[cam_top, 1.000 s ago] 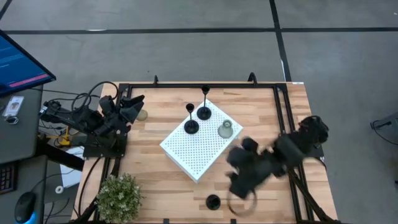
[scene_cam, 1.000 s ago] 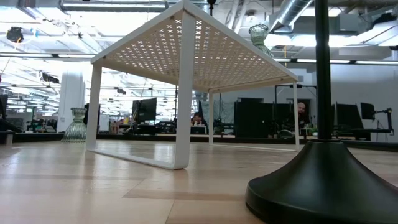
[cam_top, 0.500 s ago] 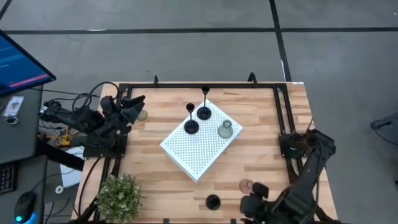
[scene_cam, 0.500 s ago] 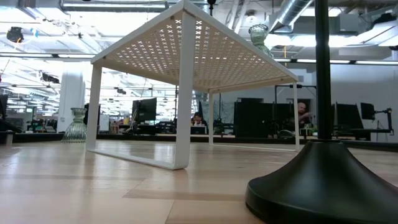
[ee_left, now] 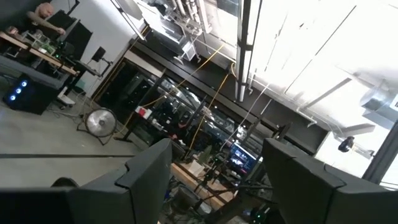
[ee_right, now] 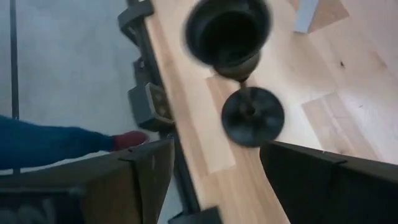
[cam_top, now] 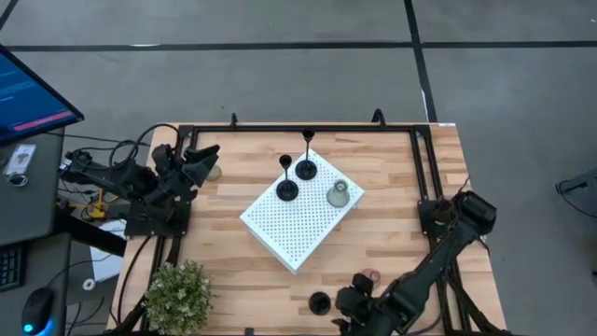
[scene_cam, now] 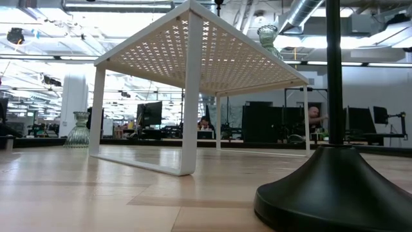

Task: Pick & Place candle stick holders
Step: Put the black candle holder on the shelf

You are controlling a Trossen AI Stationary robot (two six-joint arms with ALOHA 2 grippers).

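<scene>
Two black candle stick holders (cam_top: 287, 189) (cam_top: 306, 170) and a pale green bell-shaped one (cam_top: 338, 194) stand on the white perforated board (cam_top: 294, 229). A third black holder (cam_top: 320, 302) stands on its round base near the table's near edge; it also shows in the right wrist view (ee_right: 249, 112) and the low view (scene_cam: 335, 187). A pink holder (cam_top: 370, 277) stands to its right. Another pale green holder (cam_top: 214, 172) stands at the far left. My right gripper (cam_top: 349, 304) is open and empty just right of the third black holder. My left gripper (cam_top: 201, 161) waits open at the table's left edge.
A bushy green plant (cam_top: 177, 296) stands at the near left corner. The board stands on legs (scene_cam: 188, 161), with free room beneath it. Black frame rails (cam_top: 422, 187) run along the table's edges. A person's blue-clad limb (ee_right: 50, 146) shows beyond the near edge.
My right arm has swung quickly from above the table's right middle toward the near edge, then toward the left, up to the black holder standing there. The pink holder, covered by the arm before, now shows. No holder has moved.
</scene>
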